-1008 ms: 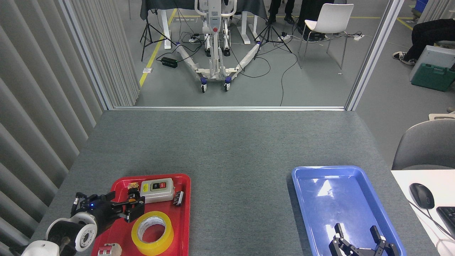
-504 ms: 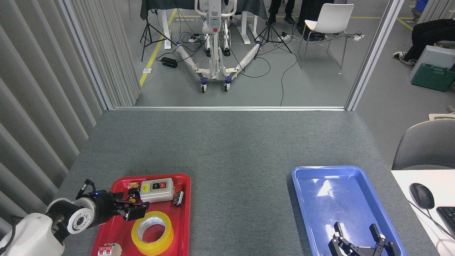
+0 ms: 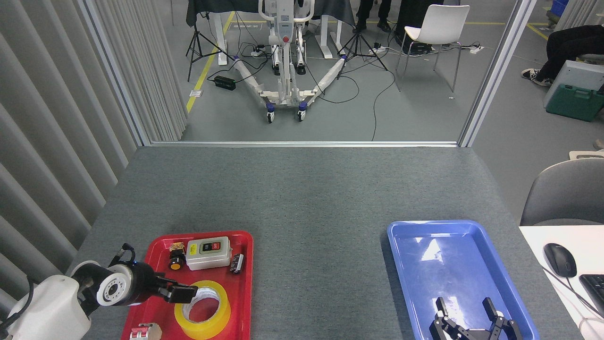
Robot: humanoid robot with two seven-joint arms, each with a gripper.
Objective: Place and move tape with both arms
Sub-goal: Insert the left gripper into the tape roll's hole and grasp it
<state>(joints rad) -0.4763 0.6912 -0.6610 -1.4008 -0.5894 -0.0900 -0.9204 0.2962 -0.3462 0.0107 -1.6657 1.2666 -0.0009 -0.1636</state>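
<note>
My left gripper has come down onto the far-left rim of the tape in the red tray, though whether it grips I cannot tell, while my right gripper waits open, so picking up the tape seems next.

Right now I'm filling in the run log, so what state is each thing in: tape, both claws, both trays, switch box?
tape roll: lying flat in the red tray, core upward, not lifted.
left claw: over the tape's rim; open or shut cannot be told.
right claw: open, fingers spread, over the blue tray.
red tray: holds tape, switch box, small parts.
blue tray: holds no objects.
switch box: flat, buttons facing up.
</note>
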